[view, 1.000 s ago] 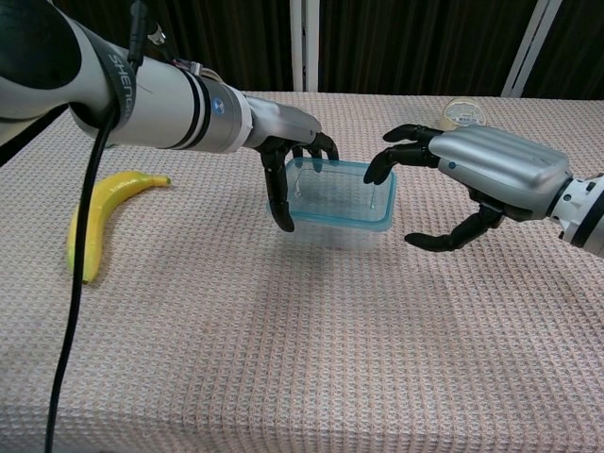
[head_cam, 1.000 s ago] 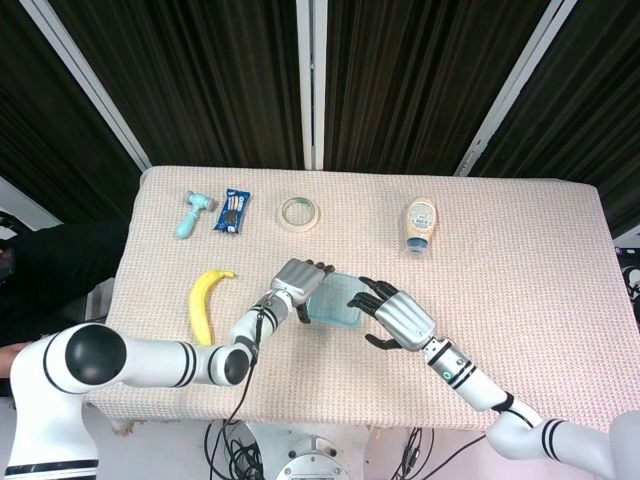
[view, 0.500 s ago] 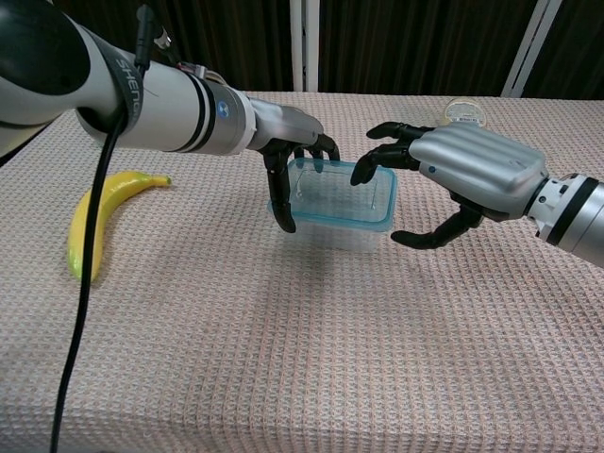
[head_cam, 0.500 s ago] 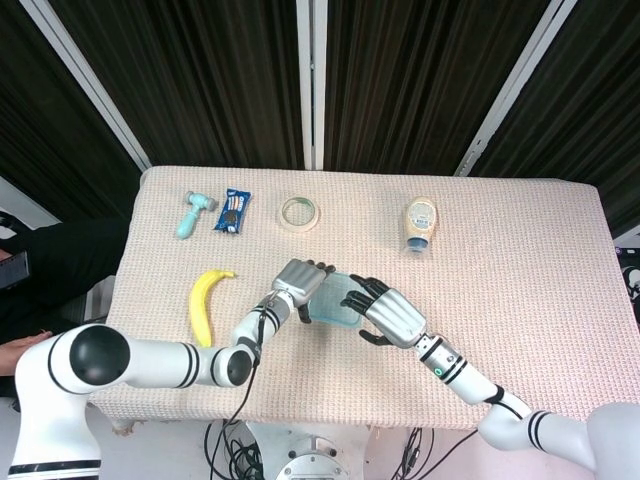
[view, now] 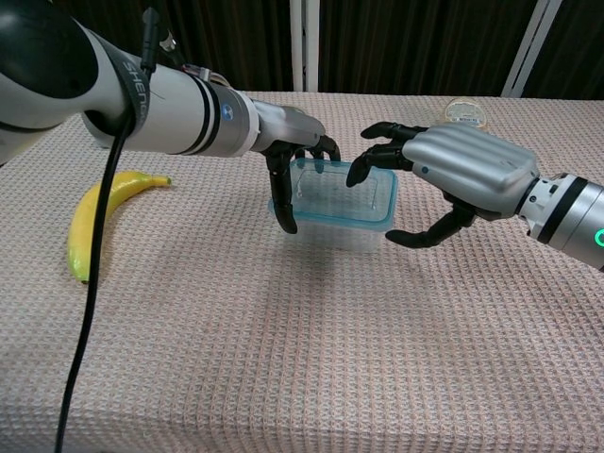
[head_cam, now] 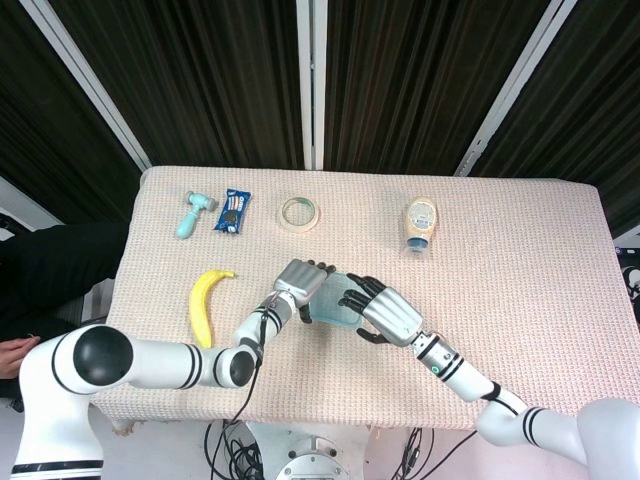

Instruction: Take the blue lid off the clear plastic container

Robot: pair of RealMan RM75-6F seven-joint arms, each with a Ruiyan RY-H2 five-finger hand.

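Note:
The clear plastic container (view: 332,219) with its blue lid (view: 342,192) sits mid-table, also seen in the head view as the container (head_cam: 333,302). My left hand (view: 294,143) grips its left end, thumb down the front corner and fingers over the back edge; it shows as the left hand (head_cam: 298,280) in the head view. My right hand (view: 458,172) is at the right end, fingers spread, fingertips over the lid's right part and thumb low beside the right edge, holding nothing. The head view shows the right hand (head_cam: 385,313) partly covering the lid.
A banana (head_cam: 205,303) lies left of the container, also the banana (view: 94,222). Along the far side are a teal toy (head_cam: 192,213), a snack packet (head_cam: 232,211), a tape roll (head_cam: 299,213) and a bottle (head_cam: 420,225).
My right hand has moved left toward the container, so its fingertips now reach over the lid's right part. The left hand and the container have stayed put.

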